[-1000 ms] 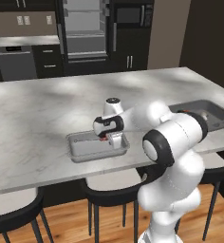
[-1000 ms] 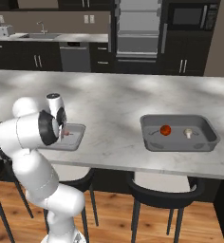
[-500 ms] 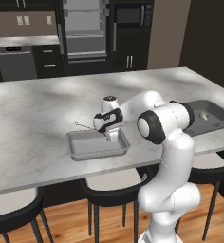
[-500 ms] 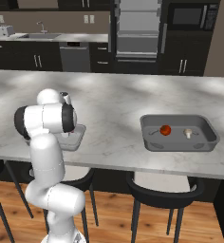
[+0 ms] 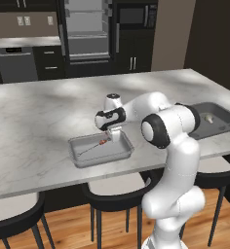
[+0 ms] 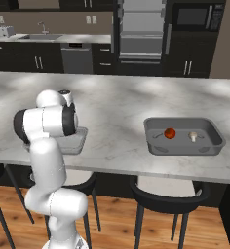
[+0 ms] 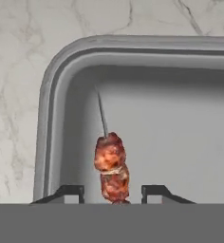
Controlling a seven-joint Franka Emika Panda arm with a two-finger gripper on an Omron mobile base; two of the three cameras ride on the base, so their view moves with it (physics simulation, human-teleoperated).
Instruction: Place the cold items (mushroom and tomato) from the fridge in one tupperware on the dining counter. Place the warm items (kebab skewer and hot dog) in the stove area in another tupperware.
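- The gripper (image 7: 112, 192) hangs over the near grey tub (image 5: 87, 158), its two fingers standing apart with clear space on either side of the kebab (image 7: 112, 166); it is open, not clamped on the meat.
- In the hand view the kebab sits between the fingertips at 6 o'clock, its thin skewer pointing toward 12 o'clock over the floor of the tub.
- In the left base view the kebab (image 5: 103, 142) shows just beside the gripper (image 5: 115, 137), with the stick running toward 8 o'clock inside the tub; whether it rests on the floor of the tub cannot be told.
- That tub sits near the front edge of the marble desk (image 5: 39, 112).
- In the right base view a second tub (image 6: 158, 146) lies well apart at 3 o'clock from the arm, holding a tomato (image 6: 169, 133) and a mushroom (image 6: 193, 136), near each other but not touching.
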